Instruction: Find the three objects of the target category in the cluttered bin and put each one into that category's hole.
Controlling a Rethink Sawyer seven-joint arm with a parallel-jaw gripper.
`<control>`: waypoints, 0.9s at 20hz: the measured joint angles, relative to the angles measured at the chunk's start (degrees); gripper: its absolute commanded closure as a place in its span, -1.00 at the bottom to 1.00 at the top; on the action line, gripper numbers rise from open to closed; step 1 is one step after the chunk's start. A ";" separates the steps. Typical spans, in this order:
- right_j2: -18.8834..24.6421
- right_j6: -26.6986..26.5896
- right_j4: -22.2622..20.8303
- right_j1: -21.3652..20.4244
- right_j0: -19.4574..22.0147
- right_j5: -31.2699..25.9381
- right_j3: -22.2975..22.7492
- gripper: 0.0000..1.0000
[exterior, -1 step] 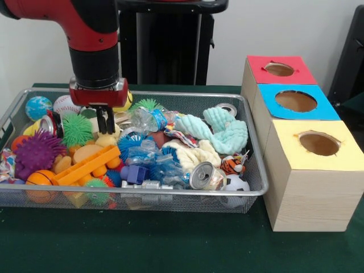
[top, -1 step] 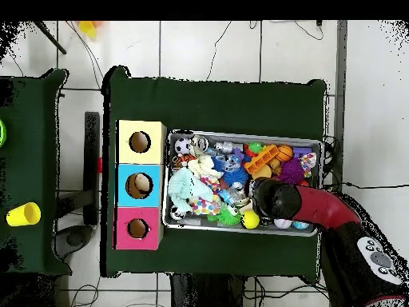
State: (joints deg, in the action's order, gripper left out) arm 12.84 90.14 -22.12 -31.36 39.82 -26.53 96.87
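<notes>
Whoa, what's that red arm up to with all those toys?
The red robot arm is reaching down into a wire bin crammed with toys, cans and bottles. Its gripper hangs low over the left part of the pile, fingers close together, with nothing visibly held. Beside the bin stand three wooden boxes with holes on top: red, blue and yellow.

Wire bin set on the tabletop, filled with clutter. Three boxes placed in a row just beside one short end of the bin, each with a hole in its top. Gripper positioned over the clutter near the bin's opposite end, close to one long rim. Can lying near the corner beside the boxes.
</notes>
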 measured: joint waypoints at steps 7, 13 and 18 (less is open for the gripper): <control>0.00 0.00 0.00 0.13 0.02 1.21 0.05 -1.00; 0.00 0.00 0.00 0.71 0.00 2.41 0.07 -1.00; 0.01 0.00 -0.39 2.10 -0.01 3.34 0.06 -1.00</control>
State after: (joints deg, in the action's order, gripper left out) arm 12.85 90.14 -22.51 -29.26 39.81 -23.19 96.93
